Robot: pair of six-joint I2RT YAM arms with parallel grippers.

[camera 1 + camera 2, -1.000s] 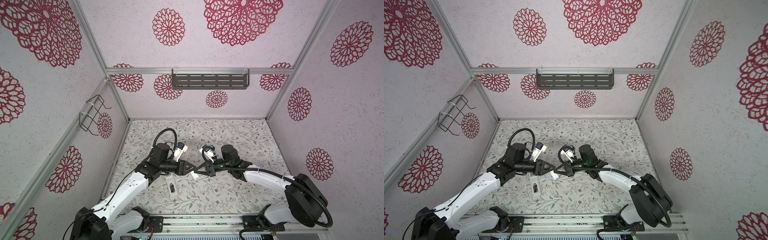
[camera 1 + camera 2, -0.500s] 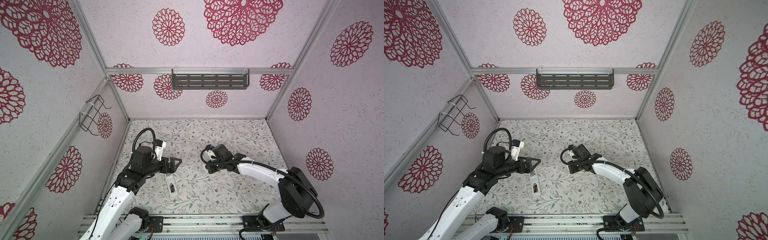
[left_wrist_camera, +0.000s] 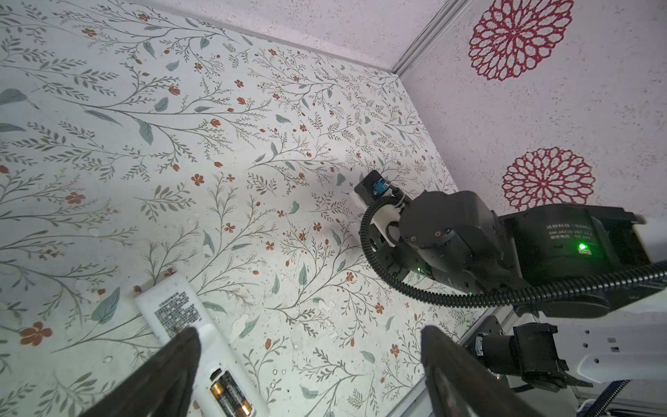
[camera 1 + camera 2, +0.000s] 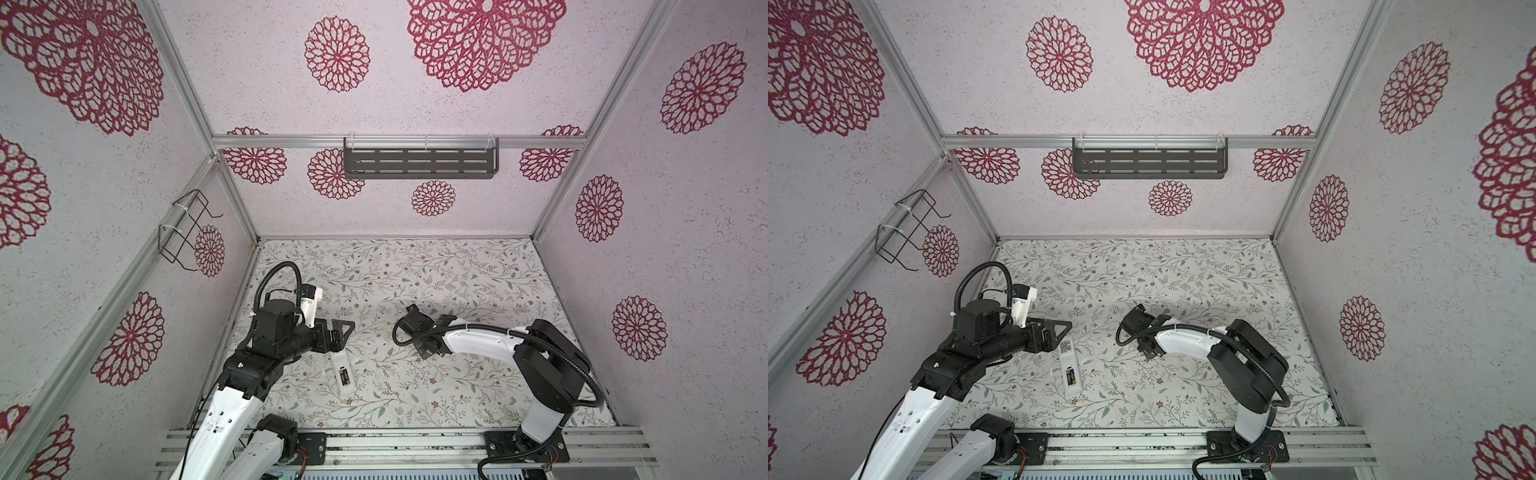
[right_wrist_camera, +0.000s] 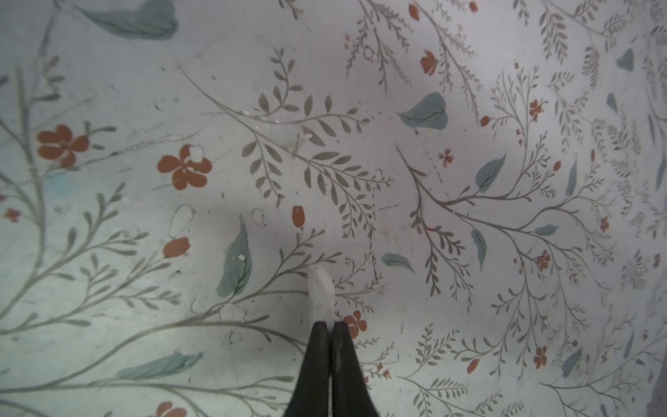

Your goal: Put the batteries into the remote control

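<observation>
On the flowered table [image 4: 478,282], front and left of centre: remote control [image 4: 343,376], back up, batteries [image 3: 229,395] in its open bay. Near its far end: left gripper [image 3: 310,329], spread wide, empty, held high. Well to the right: right gripper [image 5: 326,324], pointing down at the table, pinched on a thin white piece [image 5: 320,293].

White remote control [image 4: 1067,360], black-and-gold batteries [image 3: 231,397], leafy floral table [image 4: 457,270], crimson-rosette walls [image 4: 257,83]

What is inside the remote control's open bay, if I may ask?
The bay of the remote control holds dark, gold-banded batteries. One finger of the left gripper covers the remote's edge beside them; their count is unclear.
</observation>
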